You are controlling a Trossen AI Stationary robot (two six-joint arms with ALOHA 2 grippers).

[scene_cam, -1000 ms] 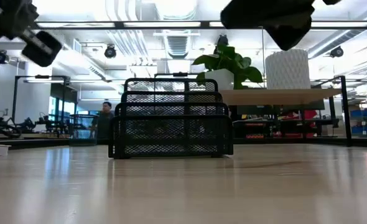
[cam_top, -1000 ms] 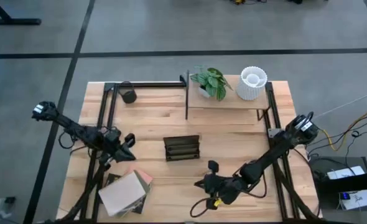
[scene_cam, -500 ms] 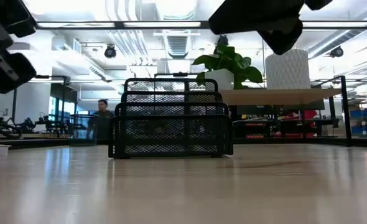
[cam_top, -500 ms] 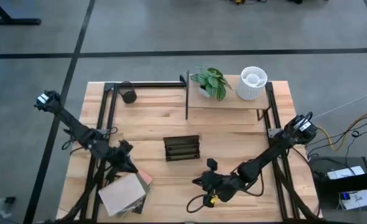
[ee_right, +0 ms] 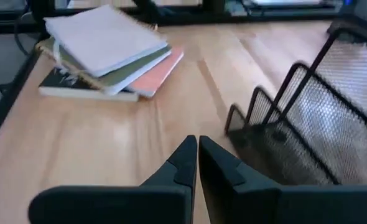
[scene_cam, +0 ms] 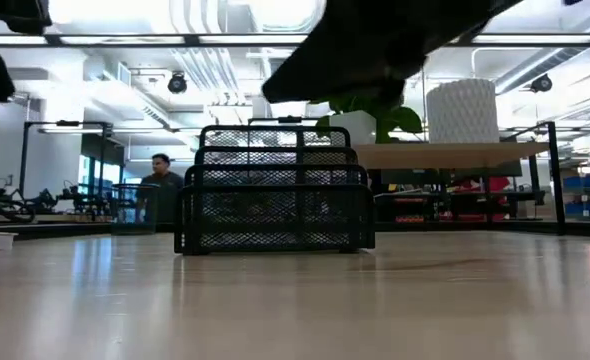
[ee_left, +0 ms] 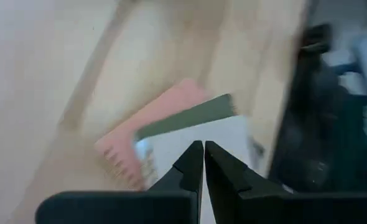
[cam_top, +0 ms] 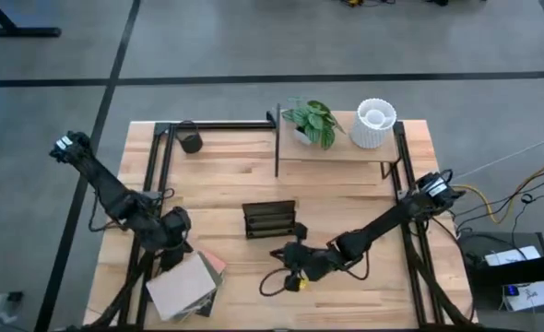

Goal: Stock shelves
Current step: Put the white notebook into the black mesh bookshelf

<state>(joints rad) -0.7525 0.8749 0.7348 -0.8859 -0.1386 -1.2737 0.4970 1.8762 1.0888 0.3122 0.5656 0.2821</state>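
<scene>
- Left gripper [cam_top: 173, 238] hanging just beside the pile of books [cam_top: 184, 284], at the pile's far edge, near the table's left front corner.
- Left fingers [ee_left: 193, 163] pressed together, nothing between them.
- Right gripper [cam_top: 281, 254] in the middle of the table, just in front of the mesh rack [cam_top: 269, 219], well apart from the books.
- Right fingers [ee_right: 186, 158] also pressed together, empty.
- Left arm nearer to the books, so likely the one to pick first; fingers would need to open before any grab.
- Long side of the top book slanting across the table corner, not square with the table edge.
- Shelves [cam_top: 337, 152] at the back of the table, to the right of the middle, far from both grippers and from the books.
- Green plant [cam_top: 312, 121] and white ribbed pot [cam_top: 373, 123] already on the shelf board.
- High view: whole layout, books front left, rack in the middle, shelves at the back.
- Left wrist view: top of the pile close up, white book [ee_left: 193, 146] over a green one, pink one with a spiral edge beneath.
- Right wrist view: the pile from the side, with a dark book [ee_right: 84, 87] at the very bottom, hidden in the left wrist view.
- Low view: no books to make out, but it does show the rack [scene_cam: 275, 190], the shelf board [scene_cam: 445, 152] behind it, and a person [scene_cam: 159, 188] far off in the room.
</scene>
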